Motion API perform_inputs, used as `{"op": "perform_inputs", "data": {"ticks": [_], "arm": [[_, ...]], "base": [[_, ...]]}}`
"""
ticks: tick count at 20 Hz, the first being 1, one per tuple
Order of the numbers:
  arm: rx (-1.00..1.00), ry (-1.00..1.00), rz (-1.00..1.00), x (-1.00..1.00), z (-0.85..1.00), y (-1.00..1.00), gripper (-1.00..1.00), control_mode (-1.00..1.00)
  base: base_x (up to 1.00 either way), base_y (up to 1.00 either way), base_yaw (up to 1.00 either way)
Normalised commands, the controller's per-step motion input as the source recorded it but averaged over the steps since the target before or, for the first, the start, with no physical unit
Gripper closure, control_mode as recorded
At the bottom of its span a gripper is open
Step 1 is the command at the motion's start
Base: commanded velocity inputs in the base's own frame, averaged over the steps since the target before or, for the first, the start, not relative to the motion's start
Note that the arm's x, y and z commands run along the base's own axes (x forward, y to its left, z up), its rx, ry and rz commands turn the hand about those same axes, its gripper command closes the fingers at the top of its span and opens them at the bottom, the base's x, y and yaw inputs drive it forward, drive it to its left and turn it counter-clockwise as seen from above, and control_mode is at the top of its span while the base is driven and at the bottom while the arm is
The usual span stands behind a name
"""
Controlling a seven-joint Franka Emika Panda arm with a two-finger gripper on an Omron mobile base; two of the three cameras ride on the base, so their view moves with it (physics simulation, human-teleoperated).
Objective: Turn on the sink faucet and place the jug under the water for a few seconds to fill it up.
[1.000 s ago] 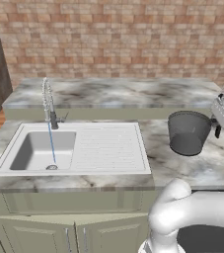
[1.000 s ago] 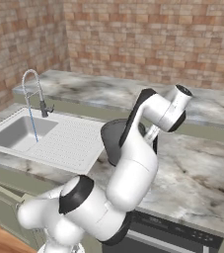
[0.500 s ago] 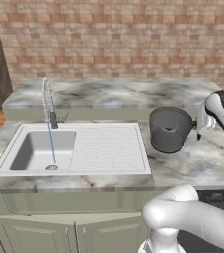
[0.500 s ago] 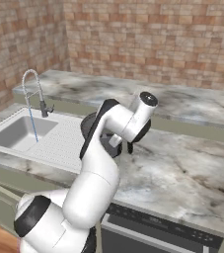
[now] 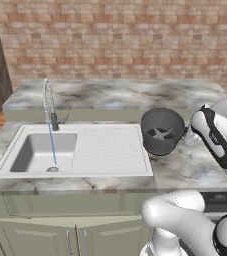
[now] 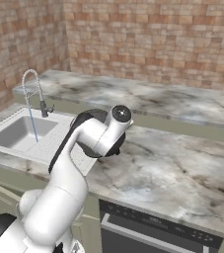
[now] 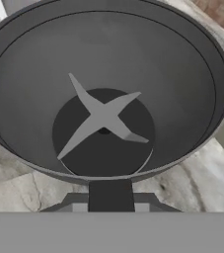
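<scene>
Jug [image 5: 162,131] hanging tilted at centre right of the left base frame, at the sink's [image 5: 112,168] right edge.
Gripper [image 7: 110,195] is shut tightly on the jug handle at the hand frame's bottom; water [image 5: 51,144] is falling from the sink faucet [image 5: 49,102] into the basin at left.

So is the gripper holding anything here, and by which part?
Yes: the gripper is shut on the jug, gripping it by the handle on the side nearest the arm, tilted, beside the sink.
</scene>
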Motion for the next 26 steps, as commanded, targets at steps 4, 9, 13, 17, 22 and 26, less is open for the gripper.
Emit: {"op": "perform_inputs", "data": {"ticks": [4,9,13,17,22,26], "arm": [[0.0,0.0,0.0,-0.05,0.05,0.0,1.0,-1.0],[0.0,0.0,0.01,0.0,0.0,0.0,1.0,-1.0],[0.0,0.0,0.0,0.05,0.0,0.0,1.0,-1.0],[0.0,0.0,0.0,0.01,0.0,0.0,1.0,-1.0],[0.0,0.0,0.0,-0.01,0.0,0.0,1.0,1.0],[0.0,0.0,0.0,0.0,0.0,0.0,1.0,1.0]], "base": [[0.0,0.0,0.0],[0.0,0.0,0.0],[0.0,0.0,0.0],[0.0,0.0,0.0],[-0.08,0.03,0.0],[-0.42,0.24,0.04]]}}
